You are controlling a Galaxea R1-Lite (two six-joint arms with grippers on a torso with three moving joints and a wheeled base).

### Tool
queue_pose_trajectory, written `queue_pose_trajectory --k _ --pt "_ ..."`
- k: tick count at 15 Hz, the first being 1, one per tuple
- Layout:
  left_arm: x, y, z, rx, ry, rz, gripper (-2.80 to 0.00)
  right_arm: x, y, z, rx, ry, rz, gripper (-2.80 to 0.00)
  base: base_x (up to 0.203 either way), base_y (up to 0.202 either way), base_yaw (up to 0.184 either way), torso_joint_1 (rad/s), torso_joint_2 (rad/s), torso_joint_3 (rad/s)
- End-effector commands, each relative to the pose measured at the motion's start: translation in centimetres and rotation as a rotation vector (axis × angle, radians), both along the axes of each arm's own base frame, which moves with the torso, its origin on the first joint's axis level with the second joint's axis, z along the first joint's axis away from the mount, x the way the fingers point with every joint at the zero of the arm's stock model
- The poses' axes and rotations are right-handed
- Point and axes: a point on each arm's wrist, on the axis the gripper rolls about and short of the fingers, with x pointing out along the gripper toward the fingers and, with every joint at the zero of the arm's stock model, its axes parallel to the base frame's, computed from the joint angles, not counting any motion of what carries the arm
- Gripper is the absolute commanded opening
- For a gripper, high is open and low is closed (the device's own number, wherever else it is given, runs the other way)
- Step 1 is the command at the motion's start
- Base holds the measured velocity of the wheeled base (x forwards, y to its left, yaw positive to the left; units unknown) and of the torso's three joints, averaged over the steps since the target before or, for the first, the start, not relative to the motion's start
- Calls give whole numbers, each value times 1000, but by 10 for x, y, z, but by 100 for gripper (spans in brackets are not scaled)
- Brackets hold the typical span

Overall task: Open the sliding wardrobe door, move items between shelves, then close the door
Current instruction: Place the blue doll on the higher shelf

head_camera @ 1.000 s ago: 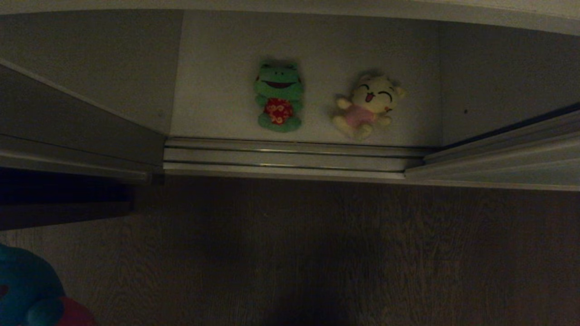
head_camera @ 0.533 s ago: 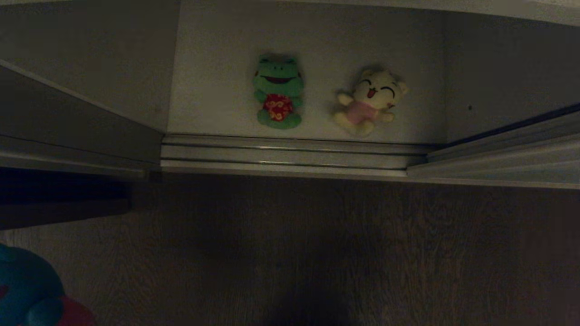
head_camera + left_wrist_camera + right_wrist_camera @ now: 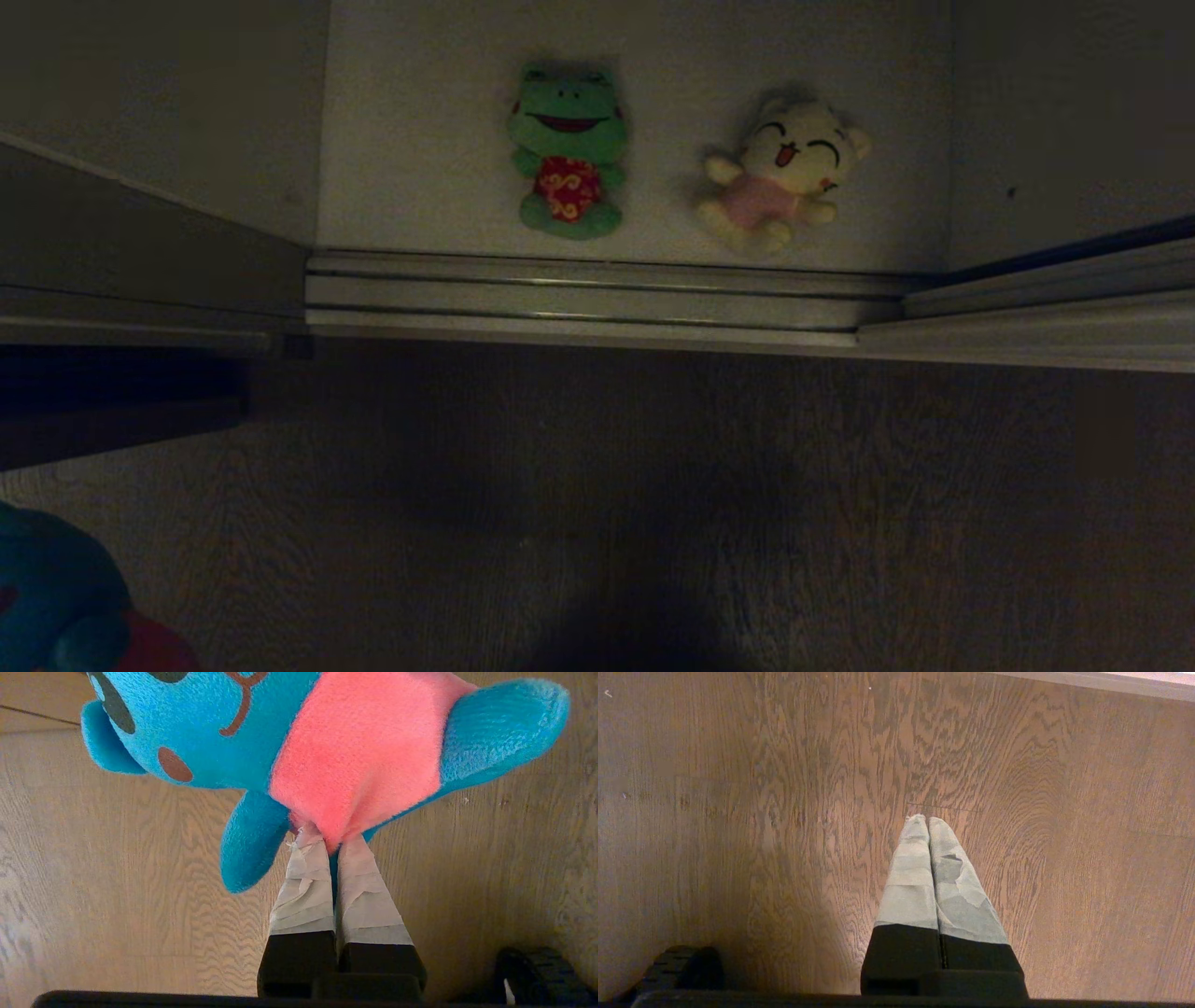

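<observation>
Nearest, the left gripper [image 3: 329, 837] pinched the blue plush toy [image 3: 289, 732] by its soft pink belly; light, squashy, best gripped mid-body. The right gripper [image 3: 927, 820] hung closed, empty. Farther, frog [image 3: 566, 151] and yellow toy [image 3: 782, 173] lay on the shelf [image 3: 420, 140].

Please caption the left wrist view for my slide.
Left end effector pinching the blue plush toy by its pink belly.

Wooden floor [image 3: 653, 485], silver floor rails [image 3: 579, 299]
</observation>
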Motion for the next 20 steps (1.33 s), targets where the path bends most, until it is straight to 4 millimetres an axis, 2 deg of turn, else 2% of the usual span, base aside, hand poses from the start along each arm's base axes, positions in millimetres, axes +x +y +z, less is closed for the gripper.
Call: queue_pose_trajectory --k 1,20 --pt "0 0 0 0 5 0 -280 0 0 0 -1 -2 1 -280 0 0 0 4 -3 -29" --pt "0 0 1 -27 1 2 -280 0 0 0 -1 -2 0 -280 0 0 0 3 2 184"
